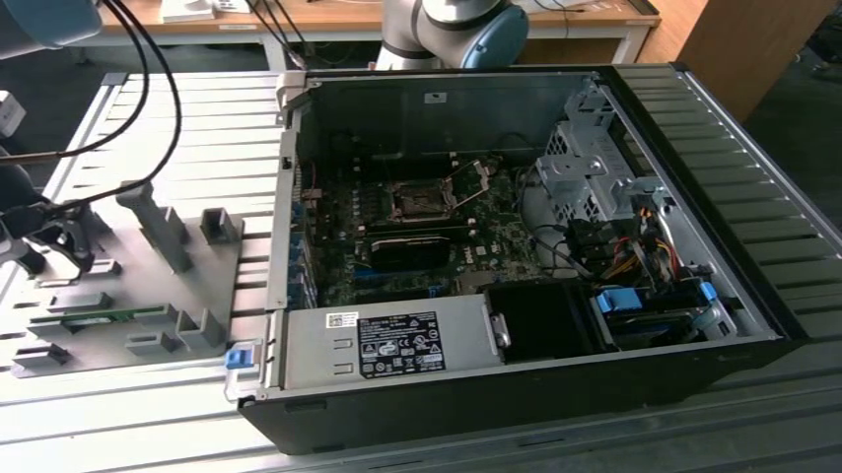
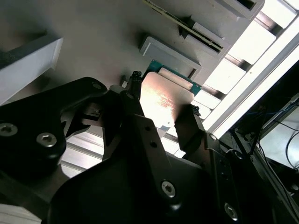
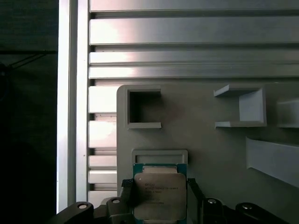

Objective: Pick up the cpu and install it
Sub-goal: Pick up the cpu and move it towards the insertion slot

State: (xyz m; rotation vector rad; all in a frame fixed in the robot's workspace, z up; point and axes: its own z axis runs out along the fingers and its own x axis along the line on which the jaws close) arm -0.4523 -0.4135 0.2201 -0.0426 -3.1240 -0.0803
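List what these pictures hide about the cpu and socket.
- First wrist view: one cpu edge is cut off by the frame.
- Second wrist view: the pincer covers part of the cpu.
- Exterior view: the socket is too small and dark to tell if it is empty.

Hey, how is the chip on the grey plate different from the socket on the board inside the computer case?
The chip lies on the grey plate outside the case; the socket sits on the board inside it. The chip has a solid silvery top with a green rim; the socket shows a dark middle inside a metal frame and looks empty. Both are square and lie flat.
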